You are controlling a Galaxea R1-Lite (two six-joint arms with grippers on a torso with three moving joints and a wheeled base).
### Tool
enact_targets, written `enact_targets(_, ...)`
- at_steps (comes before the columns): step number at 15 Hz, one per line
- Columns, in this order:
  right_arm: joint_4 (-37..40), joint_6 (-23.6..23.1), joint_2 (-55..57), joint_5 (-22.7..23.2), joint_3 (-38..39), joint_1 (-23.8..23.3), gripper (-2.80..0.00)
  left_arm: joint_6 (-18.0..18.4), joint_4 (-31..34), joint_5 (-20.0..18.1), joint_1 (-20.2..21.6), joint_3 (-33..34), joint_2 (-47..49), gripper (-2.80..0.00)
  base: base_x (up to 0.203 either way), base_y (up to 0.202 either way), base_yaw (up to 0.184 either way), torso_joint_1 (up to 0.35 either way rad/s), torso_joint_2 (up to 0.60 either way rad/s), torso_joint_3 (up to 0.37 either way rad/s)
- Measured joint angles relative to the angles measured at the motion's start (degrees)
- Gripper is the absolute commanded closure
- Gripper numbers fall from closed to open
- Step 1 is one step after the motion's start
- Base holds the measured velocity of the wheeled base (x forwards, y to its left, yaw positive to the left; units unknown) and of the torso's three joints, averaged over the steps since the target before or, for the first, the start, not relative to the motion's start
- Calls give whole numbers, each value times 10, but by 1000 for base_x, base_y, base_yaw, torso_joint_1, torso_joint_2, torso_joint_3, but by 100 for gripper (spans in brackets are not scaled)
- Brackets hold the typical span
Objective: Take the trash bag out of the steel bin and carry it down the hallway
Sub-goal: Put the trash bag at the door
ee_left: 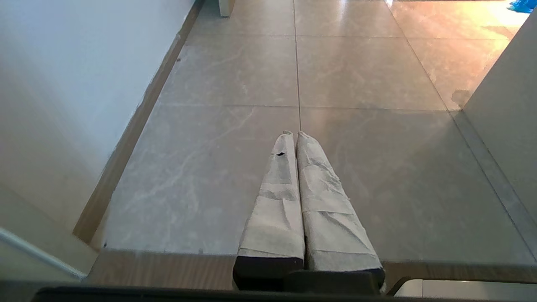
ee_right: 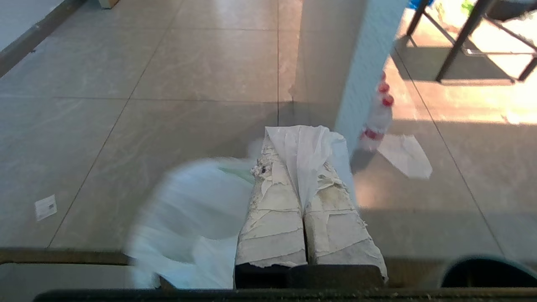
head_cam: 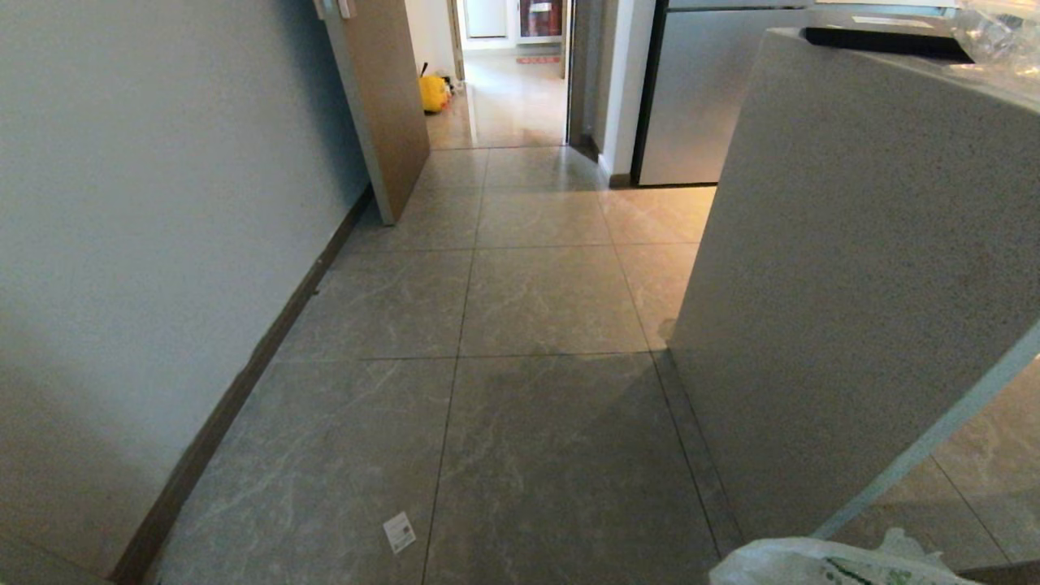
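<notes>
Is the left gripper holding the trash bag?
No, the left gripper is shut with nothing between its fingers; the trash bag is pinched in the right gripper.

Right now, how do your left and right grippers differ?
The right gripper is shut on the trash bag, with white plastic pinched between its fingers; the left gripper is shut on nothing. The bag hangs beside the right gripper, while only bare hallway tiles lie beyond the left. The right's finger wrap looks frayed and dirty, the left's cleaner. Both have pale tape-wrapped fingers pressed together.
</notes>
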Motion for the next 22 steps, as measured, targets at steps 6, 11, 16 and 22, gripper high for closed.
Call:
enact_targets(6,0,0,0,0,0,0,0,0,0,0,0,0,0,0,189,0,-1,3,4,3)
enact_targets(11,0,0,0,0,0,0,0,0,0,0,0,0,0,0,188,0,0,1,3,3)
enact_targets(16,0,0,0,0,0,0,0,0,0,0,0,0,0,0,189,0,0,4,2,2)
enact_targets(22,0,0,0,0,0,0,0,0,0,0,0,0,0,0,193,0,1,2,2,3)
